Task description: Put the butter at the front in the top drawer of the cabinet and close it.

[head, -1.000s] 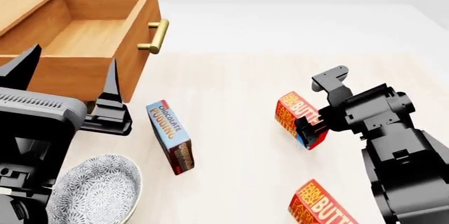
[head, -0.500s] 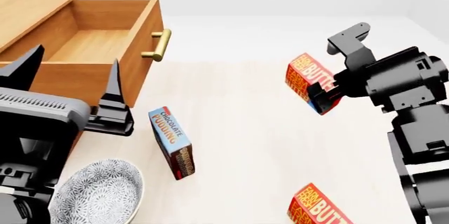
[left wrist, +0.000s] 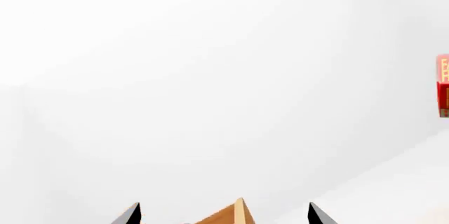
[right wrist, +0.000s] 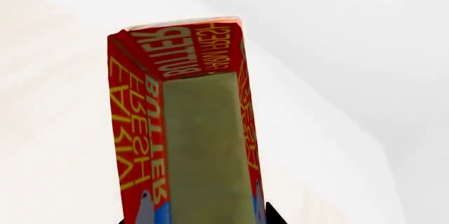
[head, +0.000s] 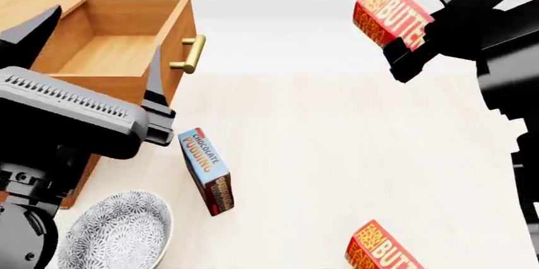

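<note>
My right gripper (head: 404, 35) has climbed higher, clamped on the butter (head: 390, 11), well above the table (head: 337, 149); the top drawer (head: 118, 48) stands open; my left gripper (head: 97, 60) gapes empty.

The right gripper (head: 402, 35) is raised high at the far right, clamped on a box. The left gripper (head: 93, 60) hangs near left, fingers apart, apparently empty.
</note>
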Controlling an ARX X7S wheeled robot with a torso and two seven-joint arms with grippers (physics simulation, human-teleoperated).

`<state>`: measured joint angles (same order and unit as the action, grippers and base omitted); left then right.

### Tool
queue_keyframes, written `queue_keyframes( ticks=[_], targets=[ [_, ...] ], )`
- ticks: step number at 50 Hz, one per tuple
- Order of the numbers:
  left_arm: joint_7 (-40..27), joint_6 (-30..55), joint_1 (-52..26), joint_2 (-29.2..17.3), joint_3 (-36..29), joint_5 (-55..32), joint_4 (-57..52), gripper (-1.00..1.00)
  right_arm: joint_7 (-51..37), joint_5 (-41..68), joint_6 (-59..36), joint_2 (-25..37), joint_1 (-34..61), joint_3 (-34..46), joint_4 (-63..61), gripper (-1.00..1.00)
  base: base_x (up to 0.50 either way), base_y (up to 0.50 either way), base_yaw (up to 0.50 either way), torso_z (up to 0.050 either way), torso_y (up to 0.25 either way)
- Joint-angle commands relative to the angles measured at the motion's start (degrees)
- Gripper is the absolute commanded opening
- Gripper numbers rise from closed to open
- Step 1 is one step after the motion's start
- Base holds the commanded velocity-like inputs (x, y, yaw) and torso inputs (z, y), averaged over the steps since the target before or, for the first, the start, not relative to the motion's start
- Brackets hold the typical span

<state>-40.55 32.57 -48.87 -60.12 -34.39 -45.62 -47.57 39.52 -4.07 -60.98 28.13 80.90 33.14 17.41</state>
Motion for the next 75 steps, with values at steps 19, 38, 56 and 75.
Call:
queue_keyframes(
  ticks=[19,38,56,75],
  targets=[
    [46.72,5.24,-44.99,6.77,-32.64,37.83,14.32,1.0,-7.97,-14.99,16.11,9.12,2.58,9.15,-22.08,-1.0,0.0,0.0,0.0,0.0,0.001],
    [58.86,-17.15,-54.39,11.51,-42.74,52.25,31.27,1.0,-9.85,-27.73,24.65,15.54,5.25,18.82,-28.26,-1.0,0.0,0.0,0.0,0.001,0.002],
    [57.35,-20.05,-50.01,10.15,-45.83,54.74,28.33,1.0,-11.75,-34.6,30.06,22.84,1.99,23.61,-34.99,-1.0,0.0,0.0,0.0,0.0,0.001],
    [54.7,-20.82,-46.07,9.74,-46.28,53.46,28.25,1.0,-12.43,-35.35,28.87,24.97,-2.6,24.5,-39.58,-1.0,0.0,0.0,0.0,0.001,0.002]
  ],
)
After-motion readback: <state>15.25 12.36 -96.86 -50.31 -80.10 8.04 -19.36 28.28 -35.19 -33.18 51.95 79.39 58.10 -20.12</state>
